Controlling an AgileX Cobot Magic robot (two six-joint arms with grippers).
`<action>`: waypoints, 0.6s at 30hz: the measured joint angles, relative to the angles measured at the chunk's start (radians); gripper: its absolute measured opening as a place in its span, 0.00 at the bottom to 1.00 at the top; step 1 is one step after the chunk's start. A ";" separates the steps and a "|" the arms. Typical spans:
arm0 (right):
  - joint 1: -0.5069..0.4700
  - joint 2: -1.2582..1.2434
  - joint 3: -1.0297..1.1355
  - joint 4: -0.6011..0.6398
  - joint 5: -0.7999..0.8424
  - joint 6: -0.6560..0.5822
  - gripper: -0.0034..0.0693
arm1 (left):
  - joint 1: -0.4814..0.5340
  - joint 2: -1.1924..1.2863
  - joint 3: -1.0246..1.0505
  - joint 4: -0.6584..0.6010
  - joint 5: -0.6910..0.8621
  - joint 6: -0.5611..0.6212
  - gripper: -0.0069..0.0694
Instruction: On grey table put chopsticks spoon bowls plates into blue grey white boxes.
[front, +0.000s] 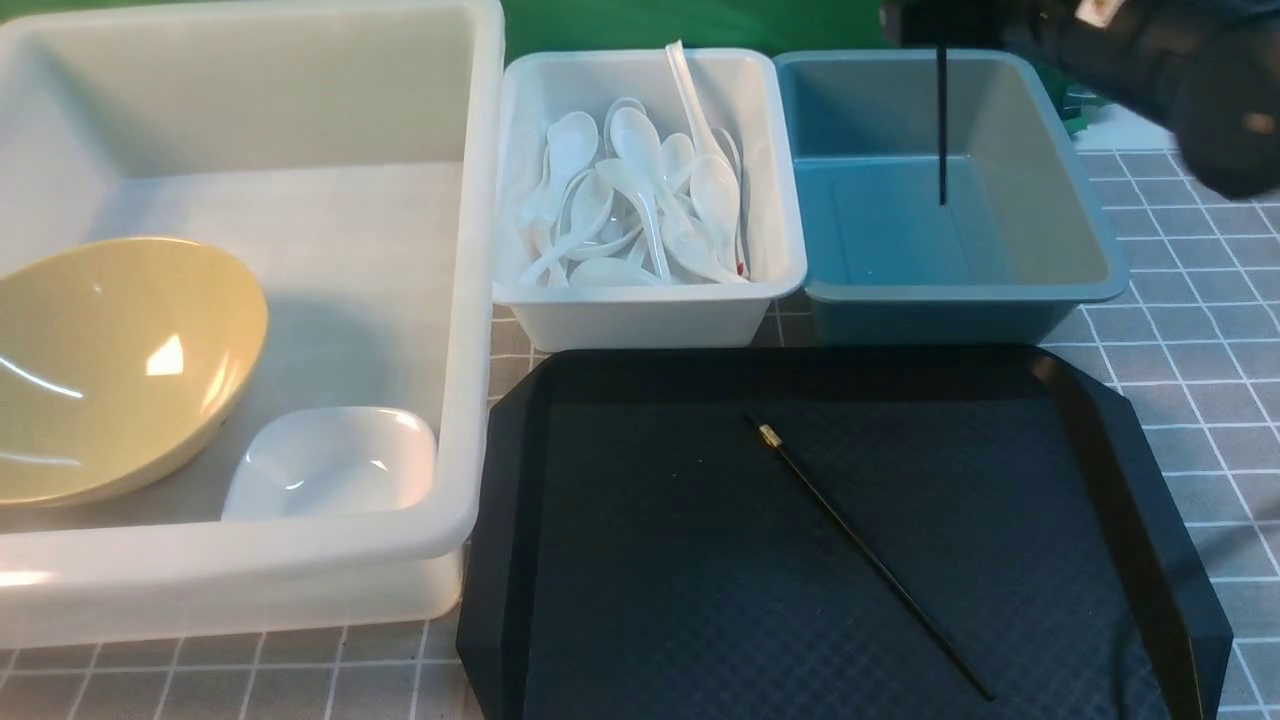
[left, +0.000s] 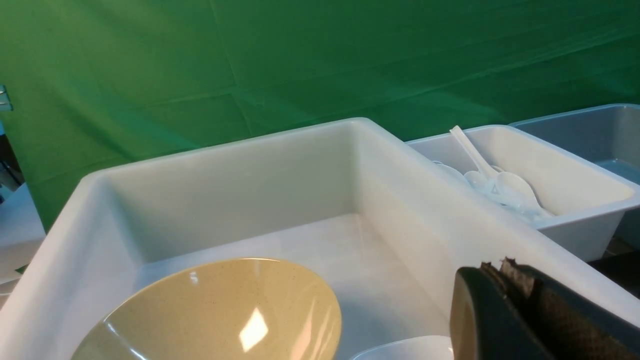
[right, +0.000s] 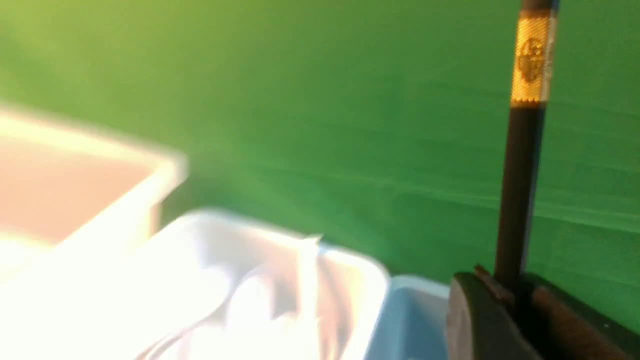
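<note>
Grey table (front: 1200, 330) carries everything. The biggest item, the translucent white box (front: 484, 300), fills the left side. Inside it the yellow-green bowl (front: 110, 370) sits tilted at near left, w/ the small white dish (front: 330, 465) just beside it on the right, by the near wall.

Black tray (front: 700, 560) lies near-centre to right, just beside that box. Beyond the tray are 2 smaller boxes side by side. The blue-grey box (front: 940, 315) is at far right & the small white box (front: 650, 320) sits between it & the big one, holding a heap of white spoons (front: 640, 200).

1 chopstick (front: 870, 558) lies diagonally on the tray, gold band at its far end. The held chopstick (front: 941, 130) hangs upright over the blue-grey box; can't tell if its tip touches the floor.

Right gripper (right: 515, 285) has its fingers clamped on that stick, gold band clear of them. Left gripper (left: 500, 267), seen only in its wrist view near the big box, has its fingers pressed together w/ nothing between.
</note>
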 joint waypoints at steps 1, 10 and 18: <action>-0.017 0.067 -0.060 0.000 0.037 0.036 0.30 | 0.000 0.000 0.000 0.000 0.000 0.000 0.08; -0.024 0.137 -0.252 0.000 0.740 0.071 0.64 | 0.000 0.000 0.000 0.001 0.000 0.002 0.08; 0.084 0.114 -0.125 0.005 1.136 -0.052 0.59 | 0.000 0.000 0.000 0.005 0.002 0.001 0.08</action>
